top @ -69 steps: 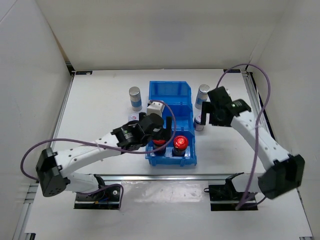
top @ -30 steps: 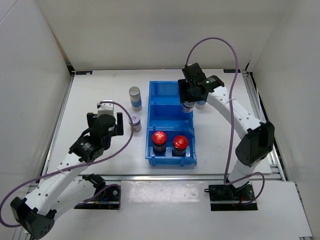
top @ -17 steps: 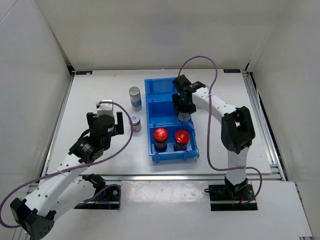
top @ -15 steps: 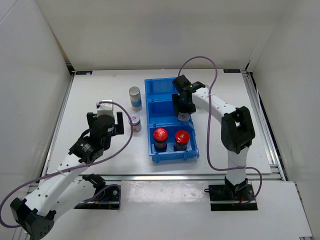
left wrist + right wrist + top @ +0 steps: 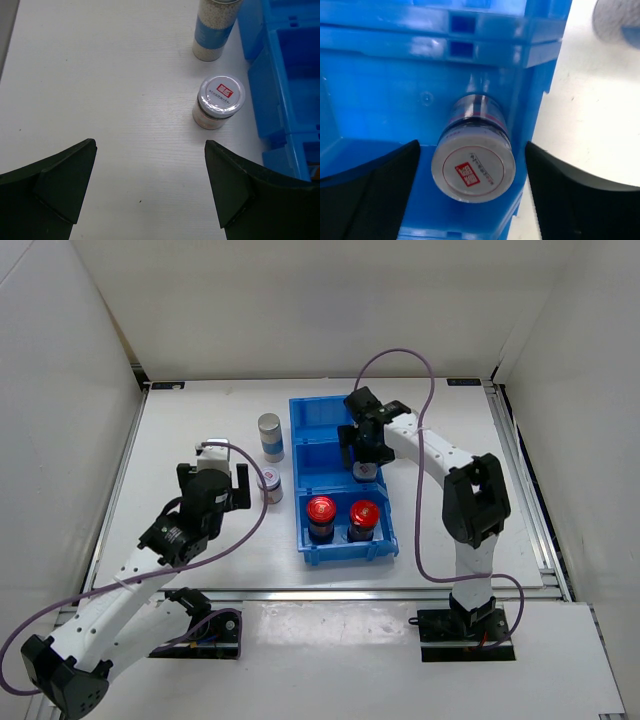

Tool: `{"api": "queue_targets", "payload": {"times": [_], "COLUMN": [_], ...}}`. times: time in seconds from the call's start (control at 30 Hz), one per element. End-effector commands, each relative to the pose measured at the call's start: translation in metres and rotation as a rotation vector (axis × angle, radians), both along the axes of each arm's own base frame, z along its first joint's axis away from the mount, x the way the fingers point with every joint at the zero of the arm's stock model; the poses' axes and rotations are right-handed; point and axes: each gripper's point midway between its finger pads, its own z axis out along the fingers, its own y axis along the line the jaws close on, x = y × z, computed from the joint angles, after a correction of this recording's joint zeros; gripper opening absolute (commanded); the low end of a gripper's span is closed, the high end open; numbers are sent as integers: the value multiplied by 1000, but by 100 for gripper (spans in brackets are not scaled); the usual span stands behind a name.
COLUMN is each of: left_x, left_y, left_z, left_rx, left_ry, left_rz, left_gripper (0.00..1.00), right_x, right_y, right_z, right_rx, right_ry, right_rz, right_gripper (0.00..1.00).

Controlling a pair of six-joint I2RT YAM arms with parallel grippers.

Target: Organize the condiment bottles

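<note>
The right gripper [image 5: 471, 146] was held wide open, nothing gripped; the silver-lidded jar [image 5: 473, 167] was seen between its jaws, seemingly untouched, in the middle compartment of the blue bin [image 5: 380, 90]; a straight upward lift was advised.

A short silver-lidded jar [image 5: 219, 101] stands just beside the blue bin [image 5: 285, 80], ahead of the spread left claw [image 5: 149, 147].

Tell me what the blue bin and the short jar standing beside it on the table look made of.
Blue bin: moulded plastic, fairly glossy, judging by its even colour and the soft highlights on its ribbed walls. Short jar: clear glass or clear plastic, cannot tell which; pale contents show through. Its silvery lid could be metal or metallised plastic, with a printed label.
</note>
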Motion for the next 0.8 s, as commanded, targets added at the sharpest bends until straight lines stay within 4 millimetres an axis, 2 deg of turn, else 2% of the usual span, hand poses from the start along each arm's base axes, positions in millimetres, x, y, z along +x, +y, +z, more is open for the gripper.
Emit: {"api": "queue_targets", "payload": {"times": [0.0,0.07,0.13,0.17,0.23,0.33,0.4,0.43,0.47,0.5,0.53,0.57,0.6,0.67,0.7,0.73,0.77], "left_x": [4,6,7,5,9,24,38,47,54,62,70,76,82,92,95,100,102], "left_y": [-14,-21,-30,-39,-52,-68,-80,-85,-90,-95,-100,-102,-106,-108,-109,-104,-102], "left_z": [-5,-6,-3,-4,7,9,-5,2,-1,-19,-15,-19,-36,-41,-49,-52,-56], "left_rx": [-24,-43,-86,-125,-230,-287,-272,-267,-262,-225,-227,-210,-186,-183,-167,-162,-170], "left_ry": [1,8,13,25,1,-28,11,-5,6,57,52,58,102,106,121,118,126], "left_rz": [-70,-91,-119,-146,-151,-161,-167,-175,-173,-171,-171,-166,-161,-149,-152,-130,-114], "left_gripper": [100,100,100,100,100,100,100,100,100,100,100,100,100,100,100,100,100], "right_x": [11,11,8,5,-3,-14,-32,-41,-46,-54,-62,-66,-74,-84,-90,-94,-100], "right_y": [0,-9,-15,-20,-29,-37,-39,-41,-45,-48,-53,-55,-58,-62,-64,-67,-71], "right_z": [42,65,78,91,108,123,133,146,149,144,155,157,161,164,164,174,171], "right_rx": [24,19,18,24,28,47,96,118,123,125,144,154,172,184,188,208,200], "right_ry": [-101,-166,-200,-231,-272,-300,-305,-335,-342,-329,-357,-363,-371,-372,-364,-393,-382], "right_rz": [-22,-43,-55,-63,-67,-69,-48,-41,-41,-35,-36,-44,-38,-32,-27,-27,-27], "right_gripper": [90,100,100,100,100,100,100,100,100,100,100,100,100,100,100,100,100]}}
